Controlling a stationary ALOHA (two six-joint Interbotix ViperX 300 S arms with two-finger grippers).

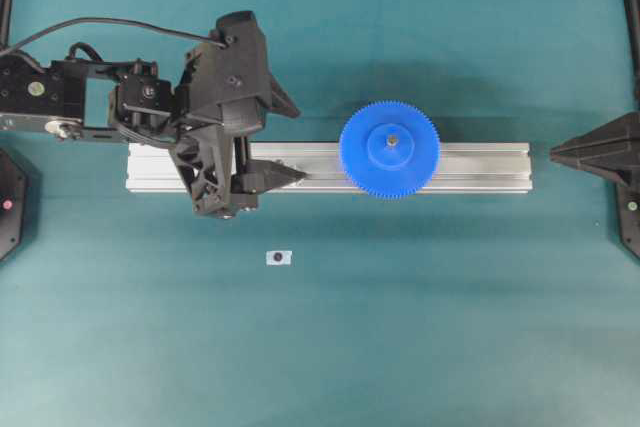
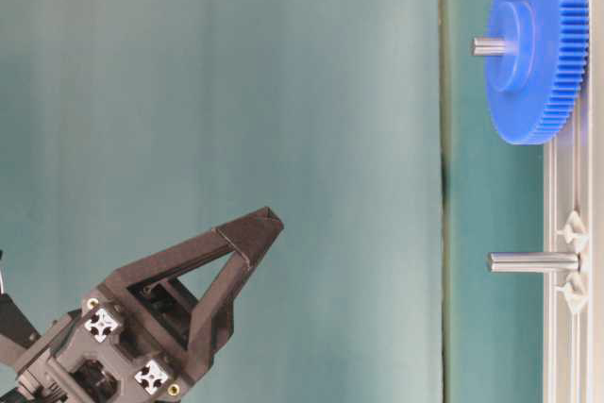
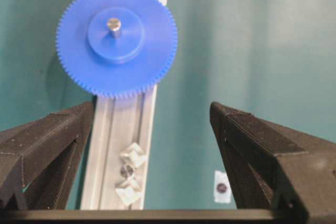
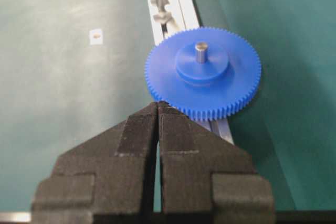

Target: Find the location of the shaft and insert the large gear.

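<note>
The large gear, a bright blue toothed disc, lies flat on the aluminium rail. It is threaded on the shaft, whose grey tip pokes up through the raised hub. My left gripper hovers over the rail to the left of the gear, open and empty, a short gap from the gear's teeth. At the right edge, beyond the rail's end, my right gripper is shut on nothing, its tip pointing at the gear.
A second grey pin with clear diamond mounts stands bare on the rail under my left gripper, also visible as the pin. A small white tag with a dark dot lies on the teal mat in front of the rail.
</note>
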